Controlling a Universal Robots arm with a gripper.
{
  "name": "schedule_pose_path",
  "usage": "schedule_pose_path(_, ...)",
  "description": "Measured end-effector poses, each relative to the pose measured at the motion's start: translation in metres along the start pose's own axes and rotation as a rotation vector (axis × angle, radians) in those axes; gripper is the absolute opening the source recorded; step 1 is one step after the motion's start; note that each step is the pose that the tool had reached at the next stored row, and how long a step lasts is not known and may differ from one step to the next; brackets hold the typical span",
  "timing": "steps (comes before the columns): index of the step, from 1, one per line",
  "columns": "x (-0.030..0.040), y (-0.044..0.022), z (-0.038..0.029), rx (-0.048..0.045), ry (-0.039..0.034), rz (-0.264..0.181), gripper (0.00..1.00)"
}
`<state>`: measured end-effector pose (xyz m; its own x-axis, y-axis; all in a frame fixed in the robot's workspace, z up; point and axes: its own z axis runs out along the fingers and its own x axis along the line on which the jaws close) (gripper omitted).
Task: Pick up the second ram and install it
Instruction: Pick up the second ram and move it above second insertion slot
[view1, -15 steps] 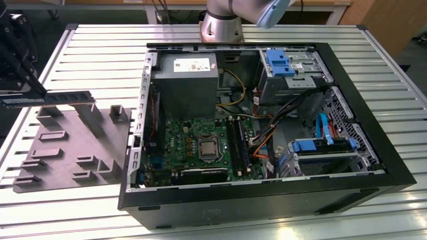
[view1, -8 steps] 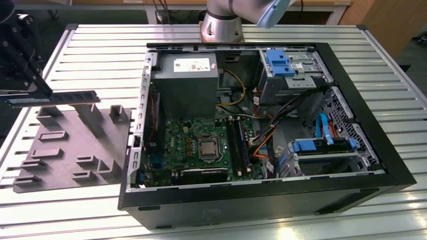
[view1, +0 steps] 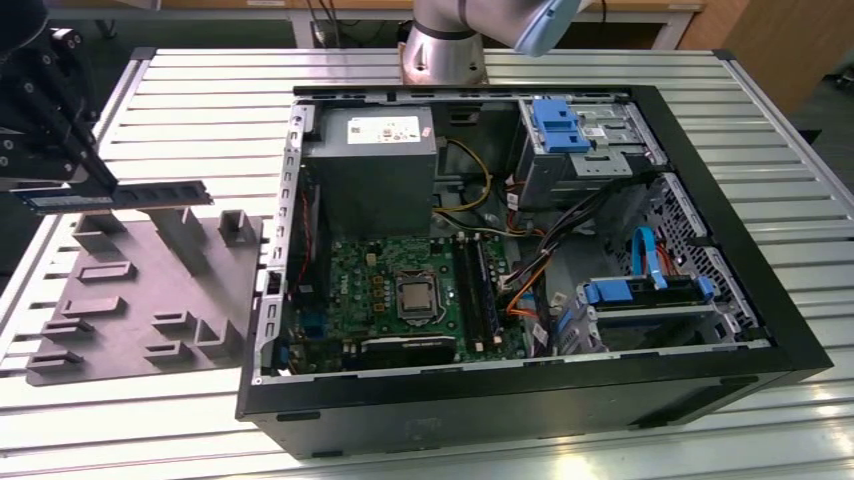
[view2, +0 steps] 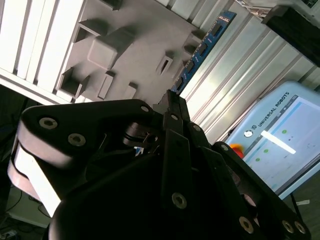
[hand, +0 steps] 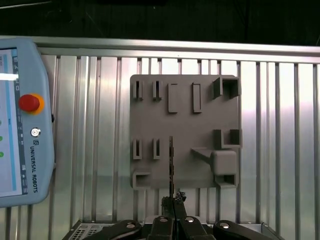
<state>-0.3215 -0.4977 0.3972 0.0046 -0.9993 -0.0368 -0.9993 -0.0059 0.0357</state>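
One ram (view1: 134, 193) sits clamped in the gripper (hand: 173, 201) above the grey tray (view1: 134, 300), well apart from the computer (view1: 534, 405); not yet installed.

Open air surrounds the end effector (hand: 173, 201) above the fixture tray (view1: 160, 285). Case wall (view1: 276, 250) and cables (view1: 534, 285) hem the motherboard (view1: 374, 275).
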Motion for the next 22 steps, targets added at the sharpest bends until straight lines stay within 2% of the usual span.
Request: schedule_pose_path(22,0.0001,-0.0255,-0.0009,0.0000,0.0000,0.000,0.11)
